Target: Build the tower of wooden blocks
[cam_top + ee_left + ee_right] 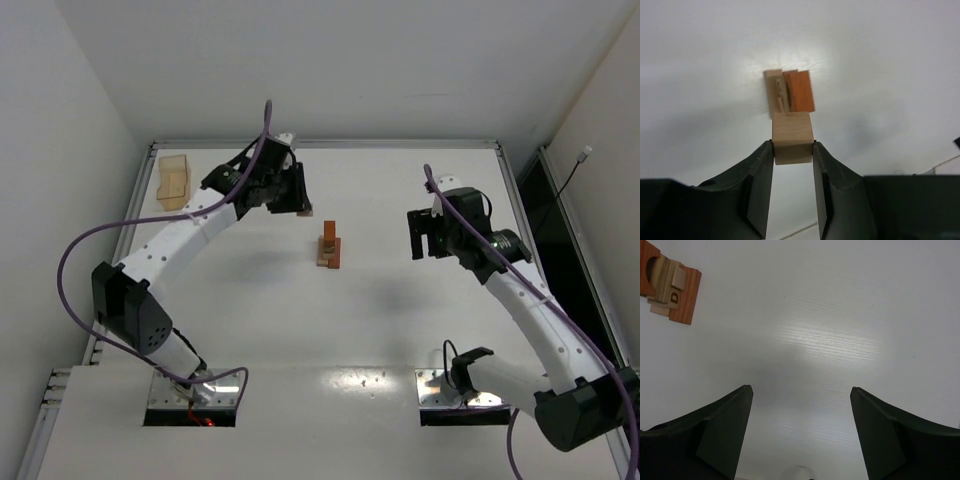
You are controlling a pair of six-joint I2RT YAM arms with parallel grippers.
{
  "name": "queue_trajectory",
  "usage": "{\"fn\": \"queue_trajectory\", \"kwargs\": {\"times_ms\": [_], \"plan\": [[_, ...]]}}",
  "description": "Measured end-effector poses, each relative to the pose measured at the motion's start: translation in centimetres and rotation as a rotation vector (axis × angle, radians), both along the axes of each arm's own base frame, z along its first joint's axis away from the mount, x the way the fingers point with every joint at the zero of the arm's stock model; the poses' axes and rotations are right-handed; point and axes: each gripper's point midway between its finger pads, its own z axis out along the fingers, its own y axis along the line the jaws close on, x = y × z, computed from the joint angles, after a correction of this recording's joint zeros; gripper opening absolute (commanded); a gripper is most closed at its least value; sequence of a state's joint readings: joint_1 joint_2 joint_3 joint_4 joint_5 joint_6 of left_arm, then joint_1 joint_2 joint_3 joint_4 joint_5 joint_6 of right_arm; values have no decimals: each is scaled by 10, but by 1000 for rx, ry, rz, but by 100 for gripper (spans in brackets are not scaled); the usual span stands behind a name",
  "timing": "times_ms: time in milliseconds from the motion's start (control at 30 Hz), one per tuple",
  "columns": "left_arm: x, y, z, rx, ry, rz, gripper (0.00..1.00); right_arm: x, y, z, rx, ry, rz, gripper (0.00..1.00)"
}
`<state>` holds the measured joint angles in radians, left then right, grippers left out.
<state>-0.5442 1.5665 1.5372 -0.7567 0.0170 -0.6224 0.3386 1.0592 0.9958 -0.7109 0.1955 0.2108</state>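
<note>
Light tan wood fills the left gripper (793, 159): its two dark fingers are clamped on the sides of a single wooden cube (792, 137), which juts forward from the fingertips. In the top view this gripper (297, 200) sits just left of and beyond the wood block tower (330, 249), near it but not touching. From the left wrist, the tower (790, 92) shows just past the held cube as a reddish-brown block beside paler tan pieces.

The tower stands near the middle of the white table (400, 330), with reddish-brown pieces at its top and base and tan blocks stacked between them. In the right wrist view one tan block bears a dark letter D.

The right gripper (801, 390) is spread wide with only bare table between its fingers. It sits well to the right of the tower.

A translucent tan plastic box (175, 181) stands at the far left corner, beyond the left arm. Whether anything lies inside it cannot be told.
</note>
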Motion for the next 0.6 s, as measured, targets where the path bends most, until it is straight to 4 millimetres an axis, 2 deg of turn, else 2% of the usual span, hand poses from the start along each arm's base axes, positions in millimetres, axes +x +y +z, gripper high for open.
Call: {"fn": "queue_trajectory", "kwargs": {"times_ms": [67, 167, 233, 433, 600], "plan": [[9, -9, 19, -27, -44, -25, 0, 1, 1, -1, 27, 9, -11, 76], [18, -17, 25, -34, -58, -51, 0, 4, 2, -3, 53, 26, -23, 76], [23, -21, 19, -26, -45, -61, 0, 7, 3, -4, 67, 36, -30, 76], [28, -29, -22, 12, 57, -81, 0, 11, 8, -3, 124, 54, -40, 74], [28, -33, -41, 23, 108, -88, 0, 12, 9, -6, 162, 75, -48, 73]]}}
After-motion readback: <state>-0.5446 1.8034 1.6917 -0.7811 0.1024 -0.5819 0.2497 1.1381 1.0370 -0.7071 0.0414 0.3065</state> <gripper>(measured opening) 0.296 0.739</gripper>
